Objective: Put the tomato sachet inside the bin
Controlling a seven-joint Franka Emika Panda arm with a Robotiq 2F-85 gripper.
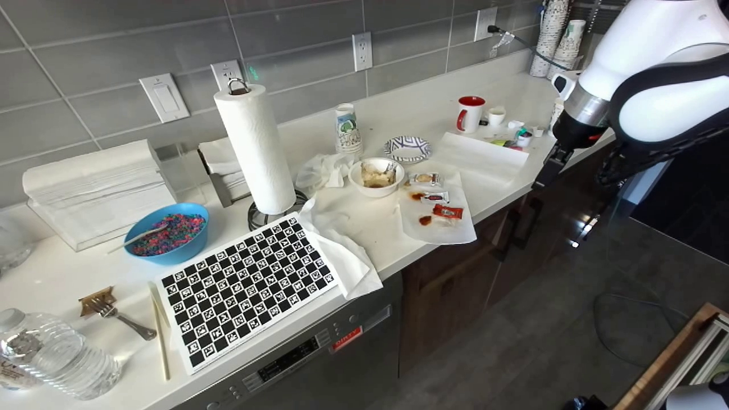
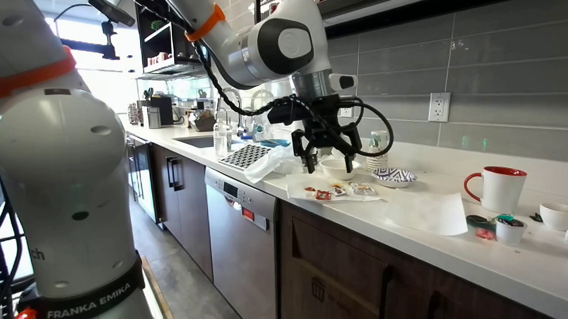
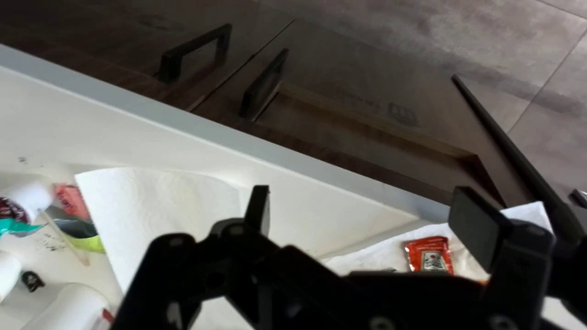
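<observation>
The tomato sachet is a small flat red packet (image 1: 447,212) lying on a stained white paper near the counter's front edge. It also shows in an exterior view (image 2: 322,195) and, partly hidden by my gripper's body, in the wrist view (image 3: 429,255). My gripper (image 2: 329,170) is open and empty, fingers pointing down, above counter height and apart from the sachet. In the wrist view the gap between the fingertips (image 3: 366,211) shows bare counter and the paper. The bin appears as a dark wood cabinet front (image 2: 337,271) with a bin icon and a recessed slot; its inside is hidden.
A white bowl (image 1: 376,177) with food remains and other small packets (image 1: 435,197) stand by the sachet. A patterned plate (image 1: 408,149), paper sheet (image 1: 484,157), red-and-white mug (image 1: 470,114) and paper towel roll (image 1: 256,148) are on the counter. Cabinet handles (image 3: 197,52) stick out below the edge.
</observation>
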